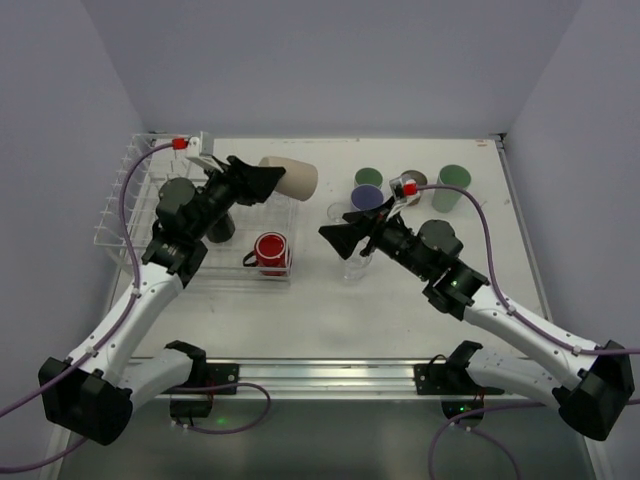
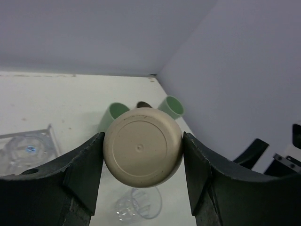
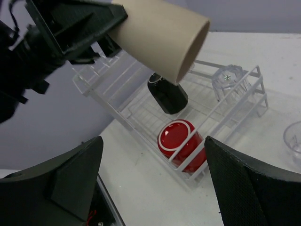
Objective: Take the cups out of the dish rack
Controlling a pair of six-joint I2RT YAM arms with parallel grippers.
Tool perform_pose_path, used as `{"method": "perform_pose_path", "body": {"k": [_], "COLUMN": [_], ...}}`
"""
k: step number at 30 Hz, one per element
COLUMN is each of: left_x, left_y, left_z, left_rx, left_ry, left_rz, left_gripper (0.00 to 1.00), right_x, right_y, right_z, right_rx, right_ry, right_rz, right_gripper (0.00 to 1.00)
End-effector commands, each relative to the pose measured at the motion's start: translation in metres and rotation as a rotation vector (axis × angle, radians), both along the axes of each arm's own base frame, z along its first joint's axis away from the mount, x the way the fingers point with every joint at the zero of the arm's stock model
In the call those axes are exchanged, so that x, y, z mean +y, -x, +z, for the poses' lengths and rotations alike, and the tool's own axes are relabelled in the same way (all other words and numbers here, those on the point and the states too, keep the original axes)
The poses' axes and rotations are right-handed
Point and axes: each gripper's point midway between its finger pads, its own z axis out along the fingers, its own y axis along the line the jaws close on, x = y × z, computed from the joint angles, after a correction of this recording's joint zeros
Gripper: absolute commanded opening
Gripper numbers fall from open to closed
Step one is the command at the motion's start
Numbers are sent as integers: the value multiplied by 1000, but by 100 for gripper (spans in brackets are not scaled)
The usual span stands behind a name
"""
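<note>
Saw first a white flat table [image 1: 330,320], with the white-and-black left arm [image 1: 140,300] and right arm [image 1: 520,330] bolted at its near edge. Found on its left part the white wire dish rack [image 1: 125,215], with tall upright prongs at the left side and a low rectangular basket section at the right side. Observed the left gripper [image 1: 275,186] above the right end of this rack, clenched on a beige plastic cup [image 1: 293,177], both black fingers [image 2: 82,174] pressed against the cup wall near its round base. Noted this cup held on its side in the air, mouth turned toward the right of the table, apart from rack and table. Observed the right gripper [image 1: 335,224] near the middle of the table, released, jaws spread wide with nothing between them. Found inside the basket section a red cup [image 1: 271,250] with a handle at the near right corner, a black cup [image 3: 168,96] near it, and an overturned clear plastic cup [image 3: 230,81] at the far side. Counted on the right part of the table, outside the rack, a tall mint green cup [image 1: 452,187], a dark green cup [image 1: 368,177], a lavender cup [image 1: 367,198] just beside it, and a brown cup [image 1: 412,181] partly hidden behind the right wrist. Saw also a far clear cup [image 1: 340,211] just beside the lavender cup and a near clear cup [image 1: 357,266] partly under the right arm.
</note>
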Motion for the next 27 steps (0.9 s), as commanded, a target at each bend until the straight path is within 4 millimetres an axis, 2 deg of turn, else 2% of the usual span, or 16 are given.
{"method": "perform_pose_path", "body": {"k": [1,5,9,12,15,16,17,19,20,21,22,23,24,25,26,27], "left_x": [-29,-39,-45,-52,-59,-61,-62,-65,-66,-68,-69,-69,-67,-63,-58,-53], "left_y": [40,62,76,84,85,85,85,86,87,88,89,89,89,84,80,81], "left_z": [34,45,45,39,30,26,24,21,21,22,19,22,23,18,25,21], "left_rx": [-74,-114,-106,-97,-79,-70,-67,-61,-72,-81,-68,-84,-96,-56,-95,-66], "left_ry": [161,226,278,295,289,288,284,290,285,279,268,249,232,208,159,129], "left_rz": [-249,-372,-451,-510,-526,-529,-527,-526,-527,-527,-526,-524,-511,-463,-422,-387], "left_gripper": [25,25,25,25,30,32,34,42,48,54,66,72,79,91,95,100], "right_x": [5,7,6,7,10,13,15,19,20,21,19,15,13,6,3,-5], "right_y": [3,-1,-2,-1,2,2,3,0,-2,-5,-8,-11,-14,-20,-21,-27], "right_z": [55,66,75,90,109,110,115,117,116,113,110,108,99,95,90,82], "right_rx": [-92,-101,-117,-147,-177,-175,-181,-164,-153,-139,-125,-116,-98,-86,-68,-56], "right_ry": [-168,-196,-225,-252,-286,-290,-305,-325,-329,-329,-333,-335,-325,-323,-307,-286], "right_rz": [34,29,40,53,79,95,106,113,108,99,86,64,52,31,24,8], "right_gripper": [91,91,91,86,74,65,61,48,31,22,13,3,0,0,0,0]}}
